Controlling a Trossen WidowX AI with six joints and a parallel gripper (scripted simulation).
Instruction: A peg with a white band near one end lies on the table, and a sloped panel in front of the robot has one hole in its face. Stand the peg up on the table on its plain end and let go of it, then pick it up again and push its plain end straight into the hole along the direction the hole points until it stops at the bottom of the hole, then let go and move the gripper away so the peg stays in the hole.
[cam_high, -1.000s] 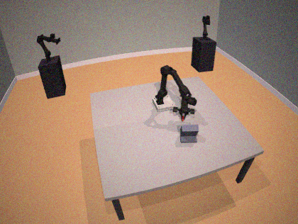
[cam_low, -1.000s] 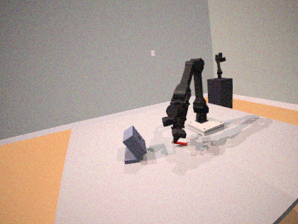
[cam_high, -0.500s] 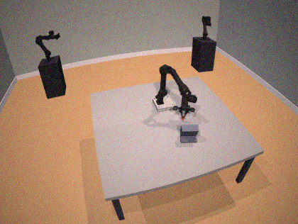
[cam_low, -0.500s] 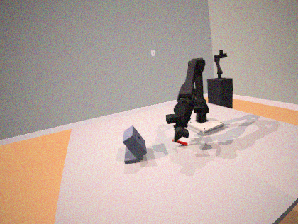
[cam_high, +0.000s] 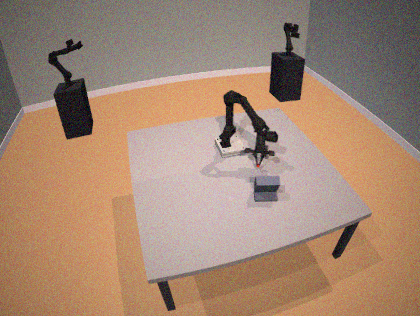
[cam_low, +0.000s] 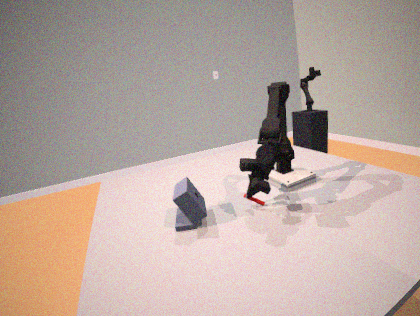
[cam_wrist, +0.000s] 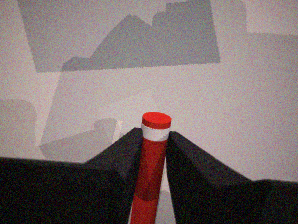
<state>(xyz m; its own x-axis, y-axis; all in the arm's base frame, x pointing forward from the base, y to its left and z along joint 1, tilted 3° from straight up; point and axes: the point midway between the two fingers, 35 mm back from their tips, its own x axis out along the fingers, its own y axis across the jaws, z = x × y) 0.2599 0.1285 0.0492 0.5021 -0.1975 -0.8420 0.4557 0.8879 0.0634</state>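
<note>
My gripper (cam_high: 258, 163) (cam_low: 250, 196) (cam_wrist: 154, 138) is shut on the red peg (cam_low: 257, 201) (cam_wrist: 151, 162). The fingertips hold it just below its white band (cam_wrist: 155, 133), and the banded end sticks out a little past them. In the exterior view the peg is tilted, its other end pointing lower and towards the arm's base. It looks to be a little above the table, but the exact gap cannot be told. The grey-blue sloped panel (cam_high: 267, 181) (cam_low: 189, 201) stands apart from the gripper. Its dark hole (cam_low: 196, 194) shows on the face turned towards the robot.
The arm's white base plate (cam_high: 231, 146) (cam_low: 295, 179) is on the table (cam_high: 190, 220) (cam_low: 280, 275) behind the gripper. The panel's low foot (cam_high: 266, 197) (cam_low: 185, 223) rests on the table top. Two other arms stand on black pedestals (cam_high: 74, 110) (cam_high: 287, 77) away from the table.
</note>
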